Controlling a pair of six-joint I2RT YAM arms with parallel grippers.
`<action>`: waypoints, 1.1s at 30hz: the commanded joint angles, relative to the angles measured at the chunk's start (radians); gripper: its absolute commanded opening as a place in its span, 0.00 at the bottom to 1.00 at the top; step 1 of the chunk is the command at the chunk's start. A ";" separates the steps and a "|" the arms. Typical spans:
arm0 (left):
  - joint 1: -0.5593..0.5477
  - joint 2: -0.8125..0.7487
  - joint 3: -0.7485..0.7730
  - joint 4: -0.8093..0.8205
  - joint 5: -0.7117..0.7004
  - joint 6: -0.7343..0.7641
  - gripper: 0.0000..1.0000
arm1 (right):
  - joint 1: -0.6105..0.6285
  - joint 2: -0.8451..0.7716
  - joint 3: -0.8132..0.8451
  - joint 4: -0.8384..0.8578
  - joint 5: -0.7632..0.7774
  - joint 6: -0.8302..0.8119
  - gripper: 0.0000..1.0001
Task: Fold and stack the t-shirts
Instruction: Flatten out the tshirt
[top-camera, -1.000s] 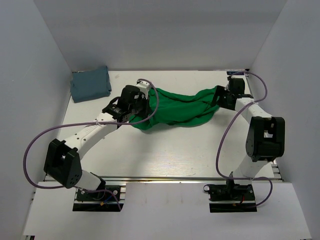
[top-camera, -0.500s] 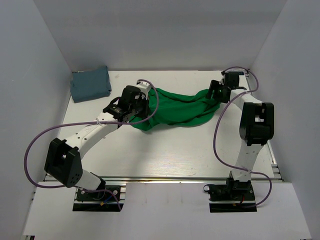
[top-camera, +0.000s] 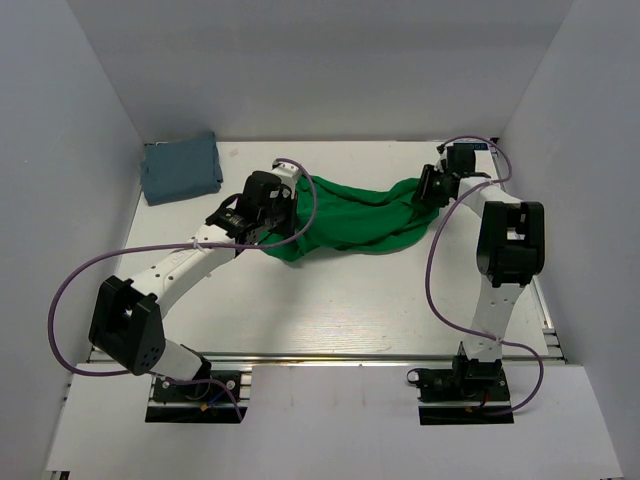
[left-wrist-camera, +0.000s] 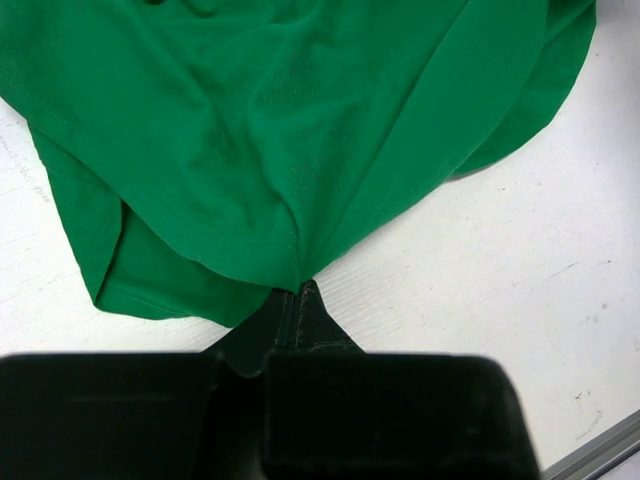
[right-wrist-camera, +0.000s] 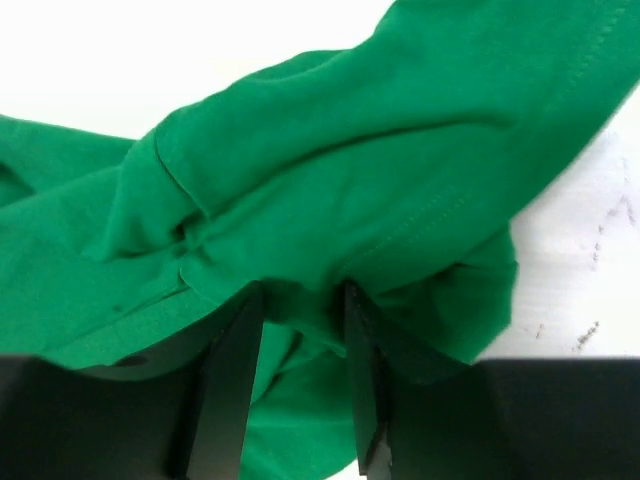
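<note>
The bright green t-shirt lies crumpled and stretched across the back middle of the table. My left gripper is at its left end; in the left wrist view the jaws are shut on the shirt's hem. My right gripper is at its right end; in the right wrist view the fingers stand narrowly apart with a bunch of green cloth between them, not yet pinched. The slate grey-blue t-shirt lies folded at the back left corner, away from both grippers.
White walls enclose the table on the left, back and right. The table's near edge is a metal rail with both arm bases bolted below it. Purple cables loop beside each arm.
The right arm has lowered its elbow and drawn its gripper slightly left and back at the shirt's right end. The left arm and the shirt have hardly moved.
</note>
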 joint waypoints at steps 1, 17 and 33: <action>0.005 -0.015 0.027 -0.002 -0.016 0.008 0.00 | 0.007 0.026 0.057 -0.038 -0.058 -0.028 0.46; 0.005 -0.055 0.123 -0.032 -0.144 0.048 0.00 | 0.002 -0.302 -0.044 0.063 0.003 -0.010 0.00; 0.005 -0.400 0.315 -0.062 -0.376 0.196 0.00 | 0.001 -0.953 0.042 -0.115 0.321 -0.097 0.00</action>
